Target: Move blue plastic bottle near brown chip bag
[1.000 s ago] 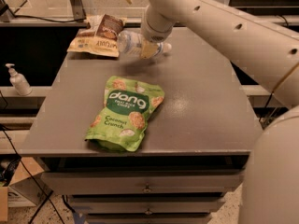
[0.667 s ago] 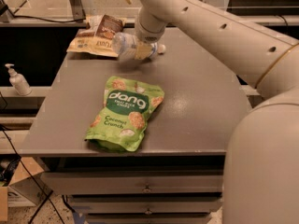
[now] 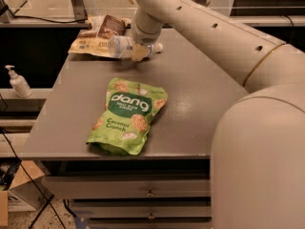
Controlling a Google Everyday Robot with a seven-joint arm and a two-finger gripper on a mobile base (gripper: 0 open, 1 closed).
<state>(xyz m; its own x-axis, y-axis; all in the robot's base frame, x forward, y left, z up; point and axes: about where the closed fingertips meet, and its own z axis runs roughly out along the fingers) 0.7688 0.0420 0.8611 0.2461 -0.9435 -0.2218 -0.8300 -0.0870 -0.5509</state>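
The blue plastic bottle [image 3: 123, 46] lies on its side at the back of the table, its white cap [image 3: 158, 46] pointing right. Its left end touches or overlaps the edge of the brown chip bag [image 3: 95, 36], which lies flat at the table's back left corner. My gripper [image 3: 139, 50] comes down from above and is opening around the bottle's right half, with one tan finger pad [image 3: 141, 53] showing in front of it. I cannot tell whether the bottle rests on the table or hangs just above it.
A green "dang" bag [image 3: 127, 116] lies in the middle of the grey table [image 3: 200, 104]. A white pump dispenser [image 3: 18, 82] stands on a shelf to the left. My large arm [image 3: 214, 37] spans the right side. Drawers sit below the table's front edge.
My gripper has moved left with the bottle in it, bringing the bottle up against the brown chip bag. The green bag has not moved.
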